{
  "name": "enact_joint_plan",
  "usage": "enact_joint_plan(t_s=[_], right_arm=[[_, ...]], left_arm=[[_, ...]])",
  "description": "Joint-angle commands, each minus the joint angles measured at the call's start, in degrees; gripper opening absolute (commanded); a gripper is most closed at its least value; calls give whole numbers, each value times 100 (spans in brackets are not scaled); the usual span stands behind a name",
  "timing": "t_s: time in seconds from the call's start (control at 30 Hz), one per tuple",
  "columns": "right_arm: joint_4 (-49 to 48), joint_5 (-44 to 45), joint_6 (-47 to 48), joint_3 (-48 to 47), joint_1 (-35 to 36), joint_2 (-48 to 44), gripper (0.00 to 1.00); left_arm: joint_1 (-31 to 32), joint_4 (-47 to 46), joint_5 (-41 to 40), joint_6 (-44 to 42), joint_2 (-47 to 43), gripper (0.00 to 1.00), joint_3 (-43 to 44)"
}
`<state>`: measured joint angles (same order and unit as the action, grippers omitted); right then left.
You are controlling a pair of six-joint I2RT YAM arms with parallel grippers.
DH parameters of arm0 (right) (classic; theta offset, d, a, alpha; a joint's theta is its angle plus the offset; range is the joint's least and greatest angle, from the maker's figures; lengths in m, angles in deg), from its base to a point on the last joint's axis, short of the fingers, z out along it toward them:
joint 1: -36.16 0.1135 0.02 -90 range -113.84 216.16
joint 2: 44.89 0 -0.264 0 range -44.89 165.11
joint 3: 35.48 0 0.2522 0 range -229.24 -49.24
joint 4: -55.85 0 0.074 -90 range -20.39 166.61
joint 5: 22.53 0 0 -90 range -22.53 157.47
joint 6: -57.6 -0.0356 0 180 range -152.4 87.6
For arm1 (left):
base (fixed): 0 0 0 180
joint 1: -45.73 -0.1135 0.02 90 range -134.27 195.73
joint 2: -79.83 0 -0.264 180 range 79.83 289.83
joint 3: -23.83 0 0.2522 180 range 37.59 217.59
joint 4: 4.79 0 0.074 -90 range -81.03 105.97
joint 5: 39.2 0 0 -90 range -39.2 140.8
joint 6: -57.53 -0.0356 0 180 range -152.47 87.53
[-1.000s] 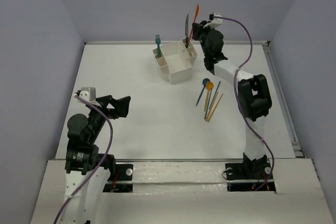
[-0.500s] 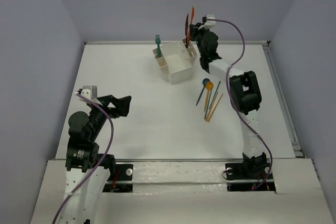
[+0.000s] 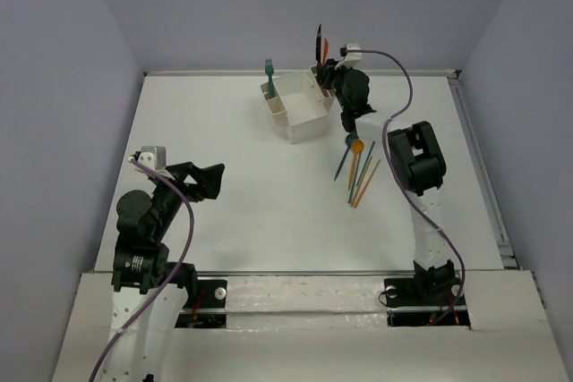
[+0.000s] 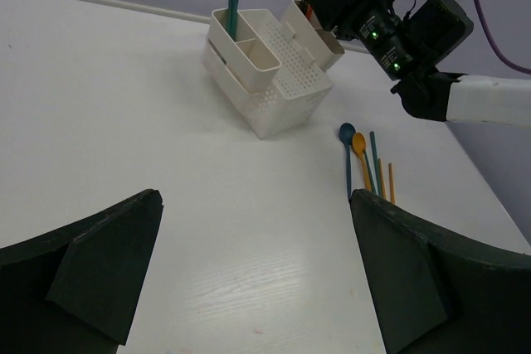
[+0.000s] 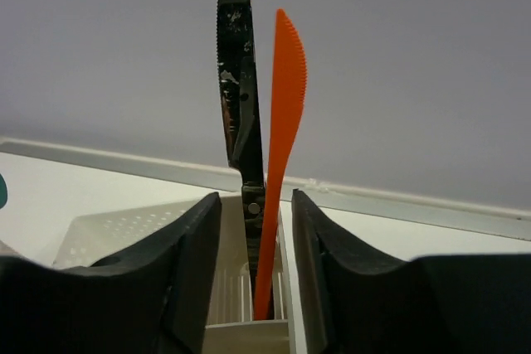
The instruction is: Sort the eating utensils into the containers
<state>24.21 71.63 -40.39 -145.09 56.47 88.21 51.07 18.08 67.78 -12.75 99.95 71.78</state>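
Pale lilac-grey walls on three sides, white table (image 3: 224,185) beneath. Toward the far edge, near centre, set at an angle: white plastic caddy (image 3: 309,124), with a large square compartment in the middle and narrow slots on its flanks.

In the slot on the left-arm side: teal fork (image 3: 269,73), upright, tines up.

In the slot on the right-arm side: dark-handled steel knife (image 5: 236,80) and orange plastic knife (image 5: 284,97), both upright, blades up, side by side and touching or nearly so. Orange blade shorter than the steel one. Lower ends down inside the slot.

Right gripper (image 5: 255,198) directly at that slot, one finger either side of the two knives. Jaws spread, a gap visible between each finger and the blades, no pinch on either.

Left gripper (image 4: 253,196) low over the near left of the table, well apart from the caddy. Jaws spread wide, nothing between them.

On the bare table on the right-arm side of the caddy, a loose cluster lying flat and roughly parallel:
- blue spoon (image 4: 348,159), bowl toward the caddy
- orange spoon (image 4: 362,159), just beside it, bowl toward the caddy
- slim teal utensil (image 4: 373,159), next over, head too small to tell
- slim orange utensil (image 4: 392,184), outermost, kind too small to tell

Large middle compartment: empty.
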Motion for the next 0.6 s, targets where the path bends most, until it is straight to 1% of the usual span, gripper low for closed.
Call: enact_joint_plan(t_s=[0.0, 0.03, 0.1, 0.2, 0.23, 0.3, 0.33, 0.37, 0.4, 0.43, 0.47, 0.5, 0.53, 0.57], right_arm=[[-356, -205, 87, -12, -19, -486, 52], [-155, -240, 61, -73, -19, -600, 58], [292, -284, 8, -222, -19, -732, 62], [707, -320, -89, -241, -19, -1100, 64], [1083, -311, -141, -250, -19, -1215, 65], [1332, -232, -282, 57, -19, -1522, 66], [1550, -127, -421, 441, -19, -1906, 66], [1666, -74, -466, 645, -19, -2110, 66], [1815, -13, -528, 856, -19, -2513, 66], [2112, 136, -676, 1084, -19, -2734, 66], [2245, 207, -747, 1565, -19, -2945, 65], [2421, 269, -818, 1770, -19, -3139, 63], [2936, 443, -1010, 1946, -19, -3532, 60], [3185, 541, -1107, 2139, -19, -3728, 58]], left_arm=[[-33, -313, 87, -74, -43, 99, -9], [-33, -321, 87, -74, -52, 99, -9], [-33, -321, 87, -74, -87, 99, -18], [-33, -321, 78, -74, -131, 99, -9], [-33, -321, 69, -74, -140, 99, -18], [-33, -313, 78, -83, -157, 99, -18], [-33, -313, 78, -74, -175, 99, -9], [-33, -313, 87, -74, -201, 99, -18], [-33, -321, 96, -74, -219, 99, -18], [-33, -321, 104, -74, -228, 99, -18], [-33, -330, 113, -74, -263, 99, -18], [-33, -330, 113, -74, -272, 99, -18], [-33, -339, 139, -65, -289, 99, -36], [-33, -330, 140, -65, -307, 99, -36]])
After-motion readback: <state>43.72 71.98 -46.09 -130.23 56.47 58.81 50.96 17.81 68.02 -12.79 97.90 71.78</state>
